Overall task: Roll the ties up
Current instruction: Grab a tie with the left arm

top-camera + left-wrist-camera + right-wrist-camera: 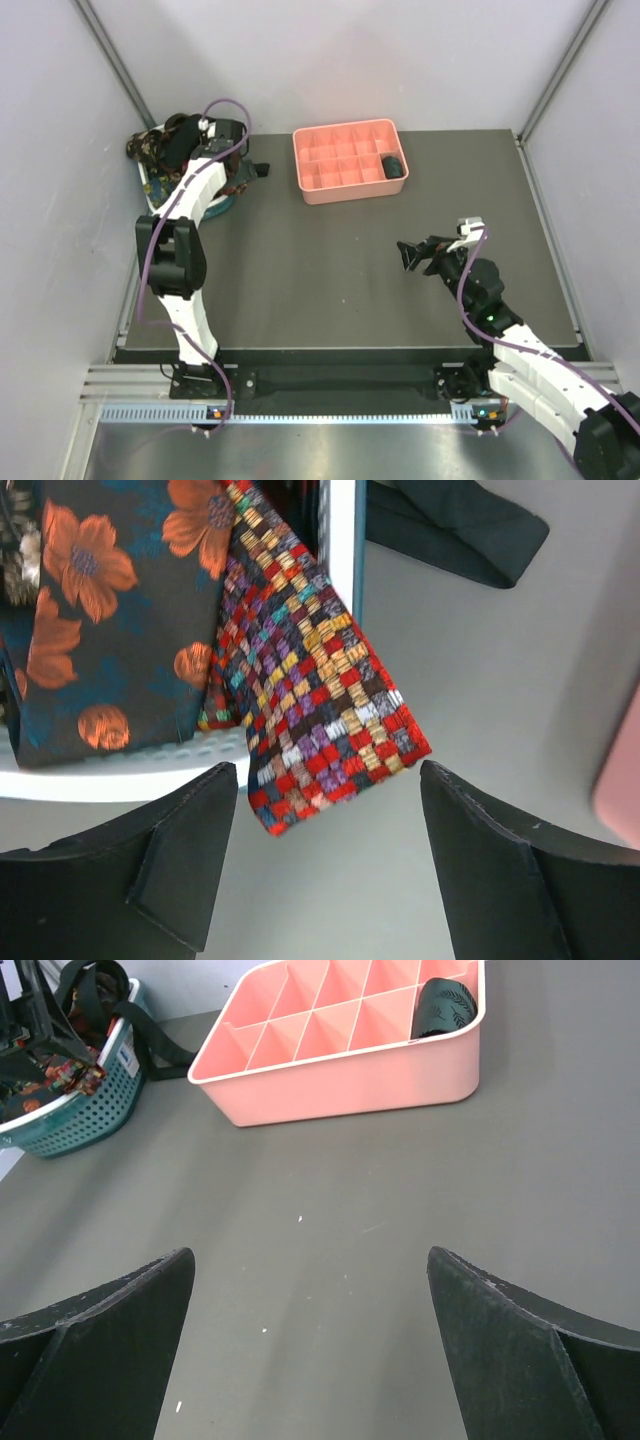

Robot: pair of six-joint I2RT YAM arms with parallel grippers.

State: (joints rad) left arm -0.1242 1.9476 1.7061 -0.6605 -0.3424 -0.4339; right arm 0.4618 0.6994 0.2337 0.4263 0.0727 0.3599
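A red-yellow-dark plaid tie [310, 670] hangs over the white rim of the teal basket [120, 780], its tip above the table. A dark floral tie [110, 610] lies in the basket beside it. A black tie [460, 525] lies partly on the table. My left gripper [330, 772] is open, its fingers on either side of the plaid tip without touching it; it sits at the basket in the top view [242, 178]. My right gripper [310, 1255] is open and empty over the bare table [412, 255]. A rolled dark tie [445, 1005] sits in the pink tray.
The pink compartment tray [345, 180] stands at the back centre, with the rolled tie [392, 167] in its right-hand compartment. The teal-and-white basket [150, 180] stands at the far left against the wall. Grey walls close in the table on three sides.
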